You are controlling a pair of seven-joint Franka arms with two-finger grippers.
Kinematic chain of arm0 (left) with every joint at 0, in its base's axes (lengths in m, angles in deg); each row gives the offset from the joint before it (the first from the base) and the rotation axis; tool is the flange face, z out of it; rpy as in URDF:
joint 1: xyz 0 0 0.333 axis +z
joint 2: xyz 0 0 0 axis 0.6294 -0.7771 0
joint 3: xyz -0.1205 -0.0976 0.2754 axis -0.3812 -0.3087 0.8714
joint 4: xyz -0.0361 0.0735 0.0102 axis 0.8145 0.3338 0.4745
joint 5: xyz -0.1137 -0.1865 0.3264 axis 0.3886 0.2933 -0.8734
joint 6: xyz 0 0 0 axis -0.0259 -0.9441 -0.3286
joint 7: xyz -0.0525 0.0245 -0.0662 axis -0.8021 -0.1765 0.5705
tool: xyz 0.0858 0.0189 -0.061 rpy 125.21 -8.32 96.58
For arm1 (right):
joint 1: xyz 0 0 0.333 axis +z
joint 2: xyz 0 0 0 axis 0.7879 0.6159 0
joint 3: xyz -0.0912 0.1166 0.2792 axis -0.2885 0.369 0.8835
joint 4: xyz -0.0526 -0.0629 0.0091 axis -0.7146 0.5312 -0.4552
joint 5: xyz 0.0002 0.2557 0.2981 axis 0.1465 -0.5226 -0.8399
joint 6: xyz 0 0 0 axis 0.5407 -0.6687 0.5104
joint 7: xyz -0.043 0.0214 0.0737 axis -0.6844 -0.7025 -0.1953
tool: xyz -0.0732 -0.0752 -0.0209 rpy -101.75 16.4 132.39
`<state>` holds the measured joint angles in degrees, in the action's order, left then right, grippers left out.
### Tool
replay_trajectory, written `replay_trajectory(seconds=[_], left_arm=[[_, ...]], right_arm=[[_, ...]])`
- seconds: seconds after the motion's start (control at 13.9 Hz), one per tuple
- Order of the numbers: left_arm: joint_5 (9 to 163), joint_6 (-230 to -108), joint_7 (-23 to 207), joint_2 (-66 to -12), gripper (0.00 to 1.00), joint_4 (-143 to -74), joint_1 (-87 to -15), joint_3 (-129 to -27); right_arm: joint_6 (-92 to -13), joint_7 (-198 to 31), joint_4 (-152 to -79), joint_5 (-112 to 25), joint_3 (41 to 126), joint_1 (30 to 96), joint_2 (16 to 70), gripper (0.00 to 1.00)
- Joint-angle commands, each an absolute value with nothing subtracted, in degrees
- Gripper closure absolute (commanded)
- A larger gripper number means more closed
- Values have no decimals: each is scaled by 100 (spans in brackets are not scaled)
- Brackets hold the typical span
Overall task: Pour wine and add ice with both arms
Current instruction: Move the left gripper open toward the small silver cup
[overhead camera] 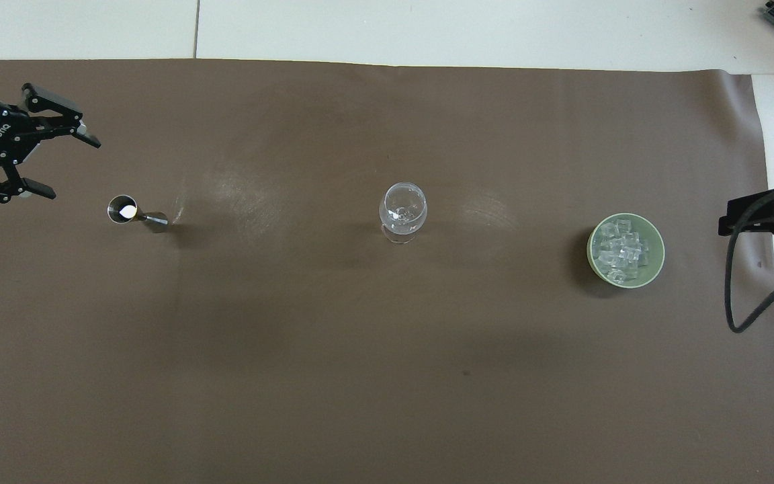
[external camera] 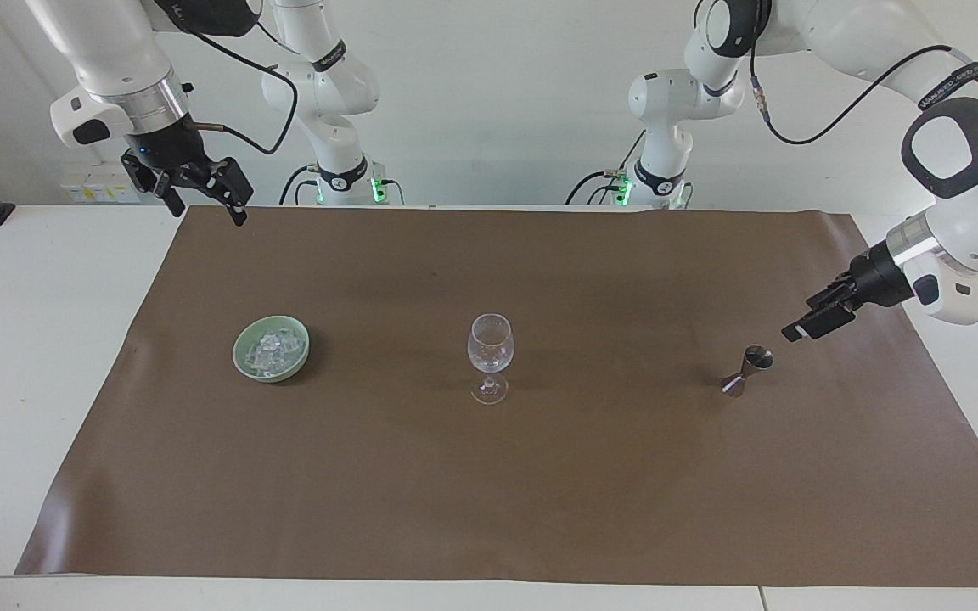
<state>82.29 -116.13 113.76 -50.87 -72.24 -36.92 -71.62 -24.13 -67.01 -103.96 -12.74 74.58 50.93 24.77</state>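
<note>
The small dark metal jigger (external camera: 748, 371) stands upright on the brown mat toward the left arm's end, also seen in the overhead view (overhead camera: 135, 214). No liquid shows. My left gripper (external camera: 803, 329) is open and hangs high above the mat near the jigger, not touching it; its spread fingers show from above (overhead camera: 72, 169). Clear ice cubes (external camera: 271, 350) lie heaped in a pale green bowl (external camera: 243, 344) toward the right arm's end, also seen in the overhead view (overhead camera: 622, 252). My right gripper (external camera: 209, 212) is open, raised over the mat's corner near its base, and waits.
A clear stemmed wine glass (external camera: 490, 352) stands upright at the mat's middle, between jigger and bowl, and shows from above (overhead camera: 402, 212). The brown mat (external camera: 489, 492) covers most of the white table. A black cable (overhead camera: 736, 296) hangs by the right gripper.
</note>
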Motion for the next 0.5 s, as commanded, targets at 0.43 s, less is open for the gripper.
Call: replay_trajectory(seconds=[0.43], left_arm=[[9697,-11793,12823,-5819,0,-7152,-3092,-7067]], right_arm=[[-2403,-6860,-10534,-1233,7469,5093,2353,0]])
